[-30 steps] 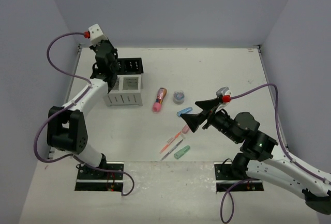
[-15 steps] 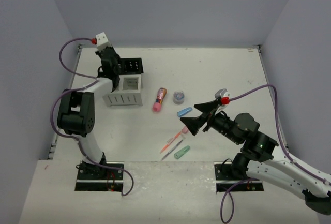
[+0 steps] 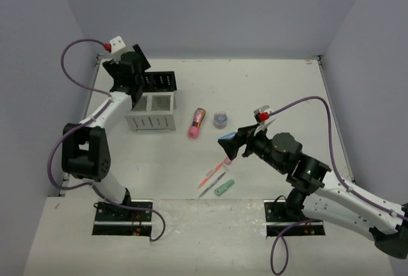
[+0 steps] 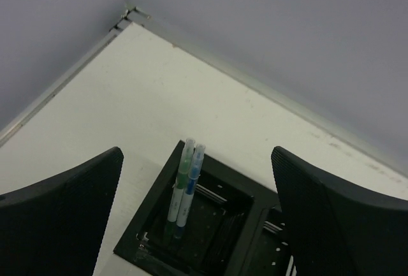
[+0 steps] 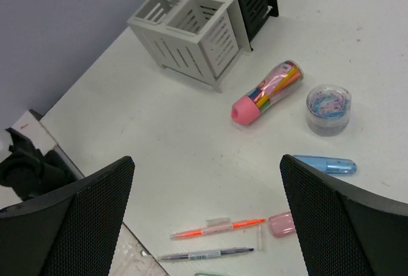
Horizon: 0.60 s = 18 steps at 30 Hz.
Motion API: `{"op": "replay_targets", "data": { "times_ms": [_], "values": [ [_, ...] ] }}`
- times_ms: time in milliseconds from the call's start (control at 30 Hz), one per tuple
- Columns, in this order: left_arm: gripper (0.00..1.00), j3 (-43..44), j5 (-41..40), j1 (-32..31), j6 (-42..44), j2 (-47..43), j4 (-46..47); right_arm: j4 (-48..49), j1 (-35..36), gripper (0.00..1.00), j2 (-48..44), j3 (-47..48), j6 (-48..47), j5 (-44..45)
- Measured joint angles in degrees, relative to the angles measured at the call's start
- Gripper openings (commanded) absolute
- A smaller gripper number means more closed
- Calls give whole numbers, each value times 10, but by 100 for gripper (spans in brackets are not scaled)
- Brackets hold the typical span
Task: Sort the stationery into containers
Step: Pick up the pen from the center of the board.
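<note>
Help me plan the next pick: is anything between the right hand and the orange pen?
Nothing visible does. The right hand hangs open with the orange pen lying uncovered below it. The pink capsule sits just off its tip, and the grey pen lies alongside.

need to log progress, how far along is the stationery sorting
Done: two pens stand in the black rack. In hand: nothing; the left gripper is open above the rack, the right gripper open over the loose items. Still to go: pink tube, clear tub of clips, blue capsule, pink capsule, orange pen, grey pen and green capsule lie on the table; the white box looks empty.
</note>
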Motion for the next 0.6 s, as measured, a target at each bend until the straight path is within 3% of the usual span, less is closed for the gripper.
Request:
{"op": "replay_targets", "data": {
  "times_ms": [200, 400, 500, 600],
  "values": [
    [100, 58, 52, -40, -25, -197, -138, -59, -7, 99, 60, 45, 78, 79],
    [99, -69, 114, -113, -25, -451, -212, -116, -10, 99, 35, 47, 129, 113],
    [97, -136, 157, -118, -23, -484, -252, -150, -10, 96, -18, 45, 135, 123],
    [95, -195, 193, -141, -17, -450, -293, -185, -10, 93, -61, 46, 141, 132]
  ]
}}
